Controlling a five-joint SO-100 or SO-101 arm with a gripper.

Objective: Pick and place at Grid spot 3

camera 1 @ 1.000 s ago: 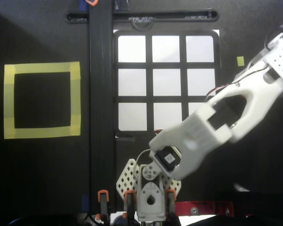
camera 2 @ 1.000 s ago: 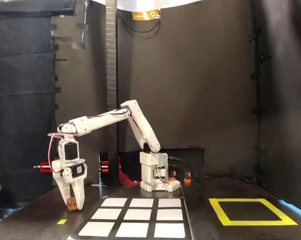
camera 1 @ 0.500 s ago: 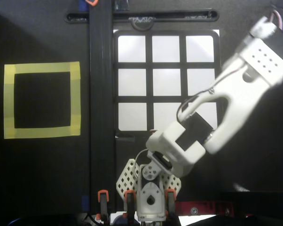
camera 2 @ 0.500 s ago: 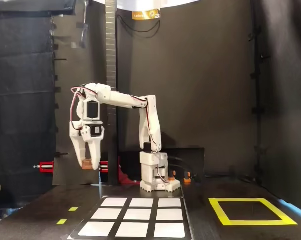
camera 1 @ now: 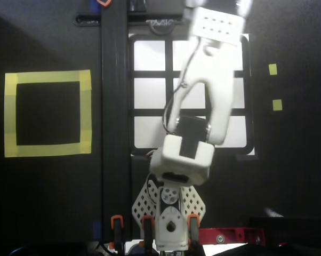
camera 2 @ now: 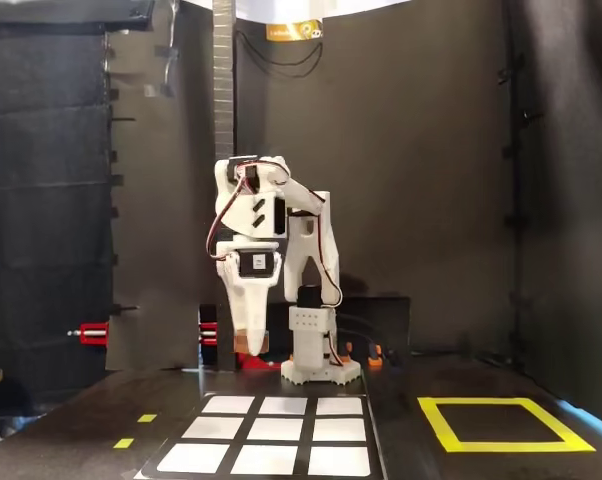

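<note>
Grid spot 3 (camera 1: 237, 53), the upper-right cell of the lit 3x3 grid (camera 1: 150, 93) in the overhead view, is mostly hidden there under the white arm (camera 1: 208, 96); only a thin bright strip shows beside it. In the fixed view the grid lies on the dark bench (camera 2: 71, 425) in front of the arm's base, and no cell there carries any object.

The claw (camera 2: 249, 345) hangs pointing down, above the front row of the grid. A small brown thing (camera 2: 249, 342) sits at its tip, so I judge that the fingers are closed on a brown piece, but it is small and I cannot be fully sure.

By my judgement the carry step is in hand: the piece is lifted and not yet put down. The next move asks the arm to bring the claw over the corner cell, lower it until the piece rests inside the black frame, and only then release. The yellow-tape square (camera 1: 47, 113) stands well apart and is empty.
</note>
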